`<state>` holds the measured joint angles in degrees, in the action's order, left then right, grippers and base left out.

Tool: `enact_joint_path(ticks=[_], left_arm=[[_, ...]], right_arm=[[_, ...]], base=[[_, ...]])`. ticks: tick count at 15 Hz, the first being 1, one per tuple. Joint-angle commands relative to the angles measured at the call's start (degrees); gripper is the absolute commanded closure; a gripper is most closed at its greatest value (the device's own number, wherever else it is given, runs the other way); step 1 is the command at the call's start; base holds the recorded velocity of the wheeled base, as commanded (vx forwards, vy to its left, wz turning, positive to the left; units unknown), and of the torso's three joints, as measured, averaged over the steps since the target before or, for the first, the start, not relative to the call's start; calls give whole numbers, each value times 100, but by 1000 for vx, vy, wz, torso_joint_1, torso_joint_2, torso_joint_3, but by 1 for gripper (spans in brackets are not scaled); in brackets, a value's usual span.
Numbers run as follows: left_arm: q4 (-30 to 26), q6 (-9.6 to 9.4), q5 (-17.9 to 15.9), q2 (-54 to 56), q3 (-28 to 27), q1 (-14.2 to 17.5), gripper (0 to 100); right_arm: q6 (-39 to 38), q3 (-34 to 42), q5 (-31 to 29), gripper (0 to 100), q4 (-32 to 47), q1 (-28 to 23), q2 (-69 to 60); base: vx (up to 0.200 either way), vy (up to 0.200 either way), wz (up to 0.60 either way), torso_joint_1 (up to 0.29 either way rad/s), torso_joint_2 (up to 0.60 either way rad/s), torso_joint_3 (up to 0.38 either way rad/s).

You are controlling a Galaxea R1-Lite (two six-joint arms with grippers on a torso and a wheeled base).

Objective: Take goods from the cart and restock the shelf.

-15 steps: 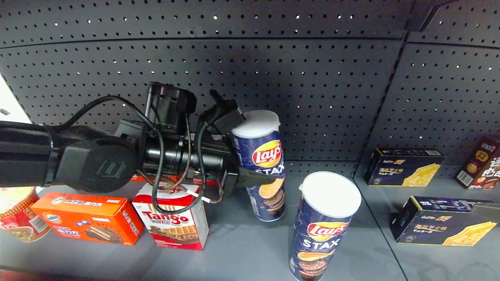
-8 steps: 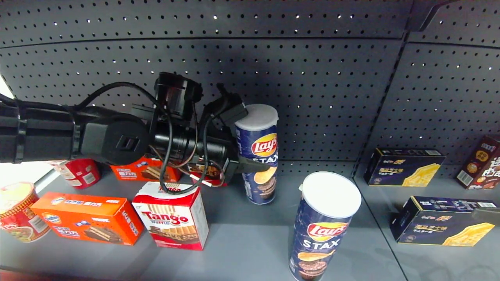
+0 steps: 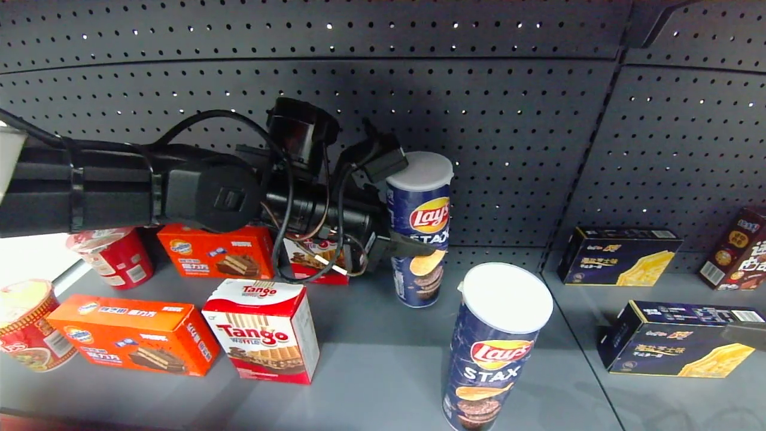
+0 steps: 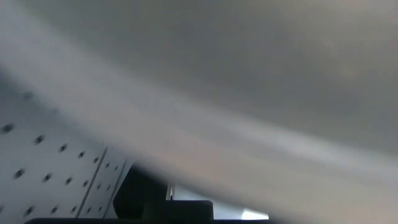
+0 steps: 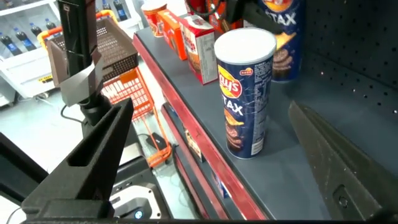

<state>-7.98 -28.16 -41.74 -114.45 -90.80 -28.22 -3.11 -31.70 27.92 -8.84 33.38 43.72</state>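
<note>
A blue chips can (image 3: pixel 420 227) with a white lid is upright near the back of the grey shelf (image 3: pixel 371 371), and my left gripper (image 3: pixel 408 242) is shut on its middle from the left. Its base is at or just above the shelf; I cannot tell which. A second, identical chips can (image 3: pixel 497 347) stands free at the shelf's front, right of the held one. In the right wrist view this second can (image 5: pixel 245 93) is ahead of my right gripper (image 5: pixel 211 174), which is open and holds nothing. The held can (image 5: pixel 283 37) shows behind it.
Orange biscuit boxes (image 3: pixel 128 338), a red-and-white wafer box (image 3: pixel 263 335) and red cup noodles (image 3: pixel 114 257) fill the shelf's left. Dark boxes (image 3: pixel 676 338) lie on the right section. The pegboard wall (image 3: pixel 508 131) is close behind. An orange basket (image 5: pixel 118 81) sits below the shelf front.
My left arm has carried the held can to the right and farther back toward the pegboard. The front can and the boxes have stayed put.
</note>
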Motion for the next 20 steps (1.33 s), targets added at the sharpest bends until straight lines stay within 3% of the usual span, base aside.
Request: enact_joint_path(ticks=[1,6,20], left_arm=[[25,-14,-1,-254,-123,-17,100],[-1,-14,-1,-825,-835,-61,100],[7,-5,-1,-1458,-1379,-52,100]], right_arm=[[3,23,3,0,5,2,14],[3,93,12,0,-4,2,5],[3,331,21,0,-83,2,-100]], base=[[0,0,0,0,0,0],[0,0,0,0,0,0],[0,0,0,0,0,0]])
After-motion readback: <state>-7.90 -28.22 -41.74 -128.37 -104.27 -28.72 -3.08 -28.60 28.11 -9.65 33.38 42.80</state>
